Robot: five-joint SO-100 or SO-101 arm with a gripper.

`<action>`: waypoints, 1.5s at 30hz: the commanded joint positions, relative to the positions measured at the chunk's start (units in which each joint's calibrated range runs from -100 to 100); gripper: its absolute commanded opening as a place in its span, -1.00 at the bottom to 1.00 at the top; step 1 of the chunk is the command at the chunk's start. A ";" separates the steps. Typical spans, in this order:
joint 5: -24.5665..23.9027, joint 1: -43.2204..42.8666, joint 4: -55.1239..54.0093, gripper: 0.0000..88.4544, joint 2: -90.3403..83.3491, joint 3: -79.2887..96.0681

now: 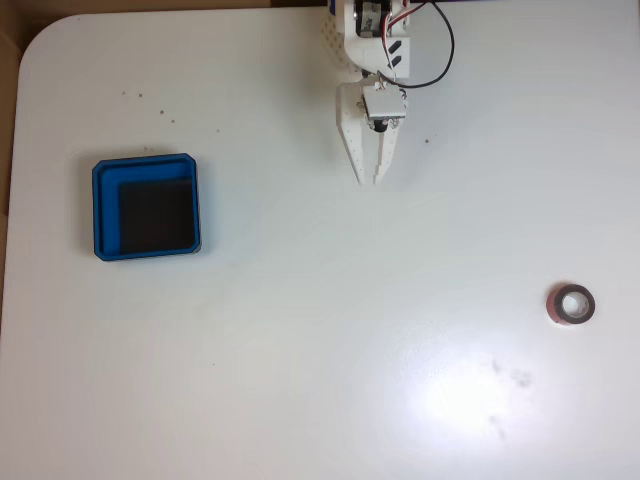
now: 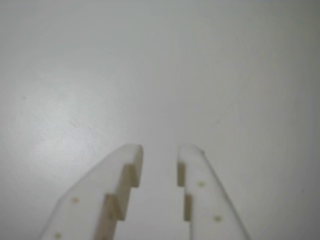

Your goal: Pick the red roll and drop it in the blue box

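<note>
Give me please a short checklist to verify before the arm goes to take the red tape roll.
1. End effector carries nothing: ok, bare table shows around the fingers in the wrist view.
2. Fingers parted wide enough for the roll: not yet, the gripper must open before it takes it, though whether it is fully shut cannot be told.
3. Red roll in sight and free: ok, it lies alone near the right edge of the fixed view.
4. Blue box ready: ok, its dark floor holds nothing.
5. Table between end effector and roll free of obstacles: ok.
6. Black cable clear of the fingers: ok.
</note>
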State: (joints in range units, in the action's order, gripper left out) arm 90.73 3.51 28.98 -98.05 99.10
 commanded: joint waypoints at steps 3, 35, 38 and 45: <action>0.15 -0.24 -0.60 -0.98 -0.44 0.81; -0.28 -14.41 -0.68 -0.98 -0.53 0.81; -0.28 -15.77 -0.68 -0.98 -0.53 0.81; -0.28 -20.76 -0.68 -0.98 -0.53 0.81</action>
State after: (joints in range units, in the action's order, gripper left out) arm 90.73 -15.29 28.98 -98.05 99.10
